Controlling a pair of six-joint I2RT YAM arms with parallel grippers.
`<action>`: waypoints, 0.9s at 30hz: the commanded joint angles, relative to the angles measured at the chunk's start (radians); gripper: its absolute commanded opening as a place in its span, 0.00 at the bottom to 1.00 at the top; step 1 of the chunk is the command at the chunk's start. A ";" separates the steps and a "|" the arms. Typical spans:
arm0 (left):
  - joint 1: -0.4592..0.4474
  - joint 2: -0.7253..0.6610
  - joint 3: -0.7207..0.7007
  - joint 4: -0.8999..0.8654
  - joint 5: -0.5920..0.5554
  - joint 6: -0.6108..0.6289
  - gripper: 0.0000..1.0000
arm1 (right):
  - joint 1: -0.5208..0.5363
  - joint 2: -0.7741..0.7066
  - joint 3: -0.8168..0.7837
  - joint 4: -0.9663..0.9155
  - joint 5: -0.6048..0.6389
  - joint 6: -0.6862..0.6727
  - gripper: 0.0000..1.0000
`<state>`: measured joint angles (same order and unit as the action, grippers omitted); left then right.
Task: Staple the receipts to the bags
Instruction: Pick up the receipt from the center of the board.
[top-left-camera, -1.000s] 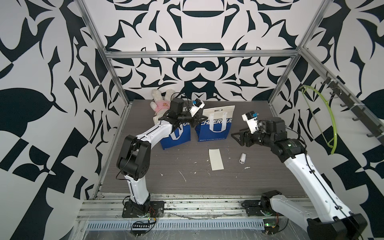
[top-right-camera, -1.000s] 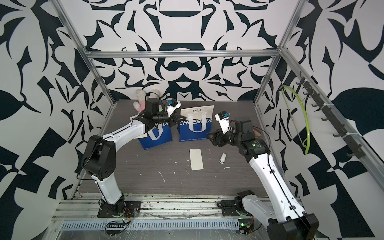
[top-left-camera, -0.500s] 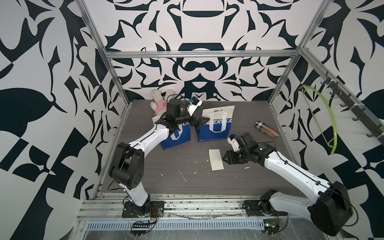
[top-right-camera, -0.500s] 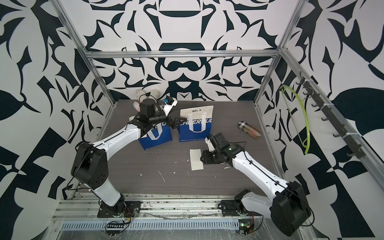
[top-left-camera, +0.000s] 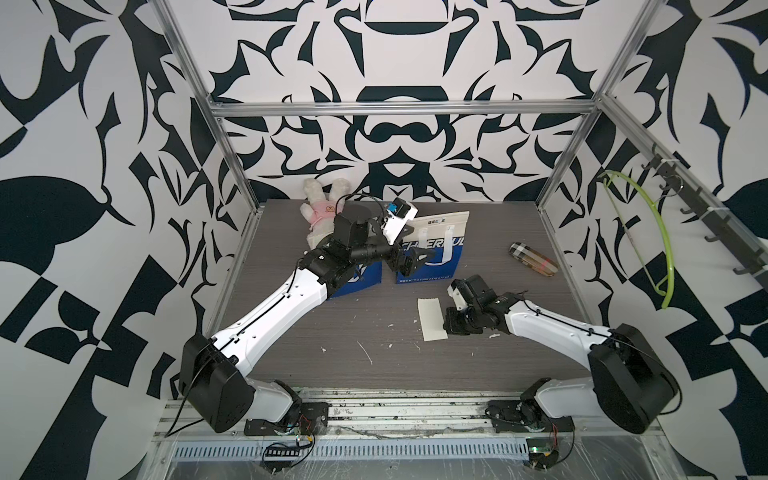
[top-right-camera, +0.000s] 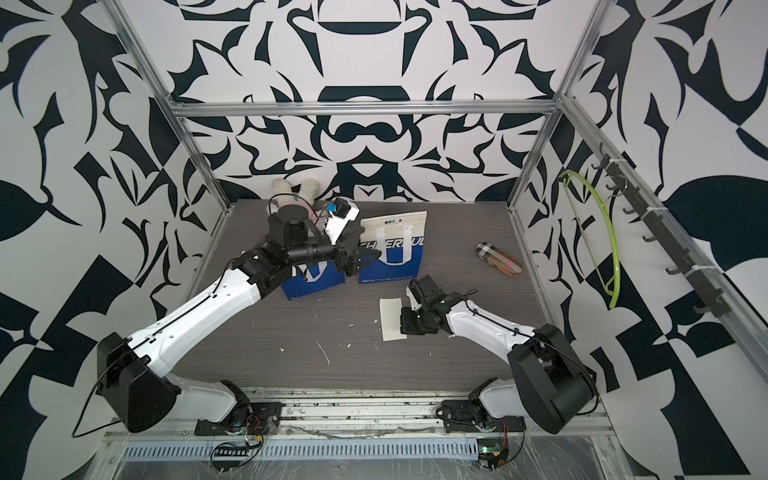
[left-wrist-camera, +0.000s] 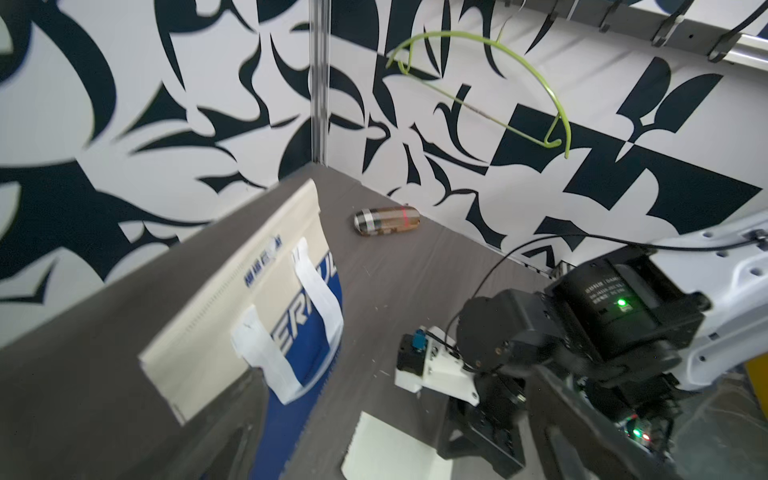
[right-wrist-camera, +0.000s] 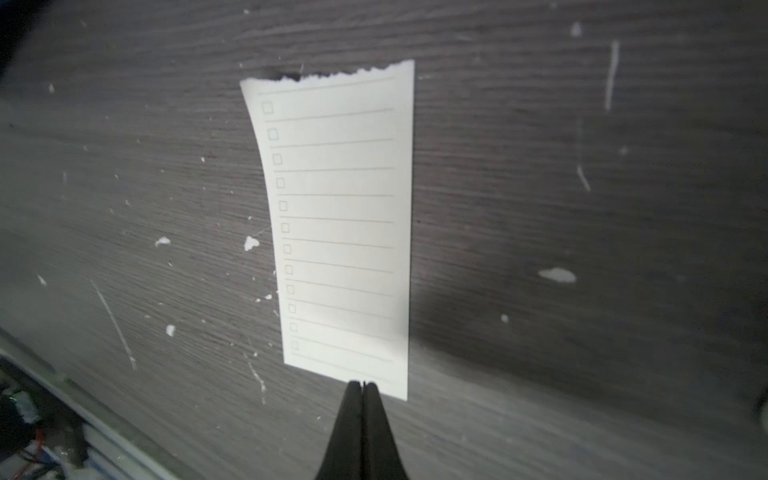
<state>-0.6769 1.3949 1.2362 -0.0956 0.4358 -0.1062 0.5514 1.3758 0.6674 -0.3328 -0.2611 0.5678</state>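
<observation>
Two bags lie at the back of the table. The right bag (top-left-camera: 440, 232) (top-right-camera: 395, 232) (left-wrist-camera: 249, 299) shows its cream top, blue bottom and white ribbon handles. The left bag (top-left-camera: 365, 282) (top-right-camera: 316, 282) is mostly hidden under my left arm. My left gripper (top-left-camera: 417, 259) (top-right-camera: 359, 259) hangs open just above the right bag's near left part, holding nothing. One receipt (top-left-camera: 432, 318) (top-right-camera: 390, 318) (right-wrist-camera: 340, 224), a lined cream slip, lies flat on the table in front of the bags. My right gripper (top-left-camera: 446, 328) (right-wrist-camera: 363, 384) is low on the table, its tips shut on the receipt's near edge.
A plush toy in pink (top-left-camera: 320, 208) lies at the back left behind my left arm. A brown plaid case (top-left-camera: 532, 259) (left-wrist-camera: 386, 222) rests near the right wall. A green hanger (top-left-camera: 660, 232) hangs on the right rail. Small white scraps (right-wrist-camera: 557, 275) dot the table.
My right arm came down from beside the right bag to the table and shut at the receipt's edge, uncovering the plaid case. My left gripper opened wide and shifted towards the right bag.
</observation>
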 joint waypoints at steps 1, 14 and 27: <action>-0.023 0.012 -0.101 -0.097 -0.080 -0.221 0.99 | 0.004 0.020 -0.002 0.065 -0.005 -0.003 0.00; -0.053 0.284 -0.206 0.014 -0.122 -0.388 1.00 | 0.002 0.071 -0.029 0.002 -0.005 -0.060 0.00; -0.052 0.589 -0.026 -0.014 0.006 -0.376 0.86 | 0.002 0.050 -0.074 0.023 -0.023 -0.074 0.00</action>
<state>-0.7288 1.9491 1.1831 -0.0963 0.3916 -0.4816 0.5514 1.4338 0.6174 -0.2699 -0.2848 0.5125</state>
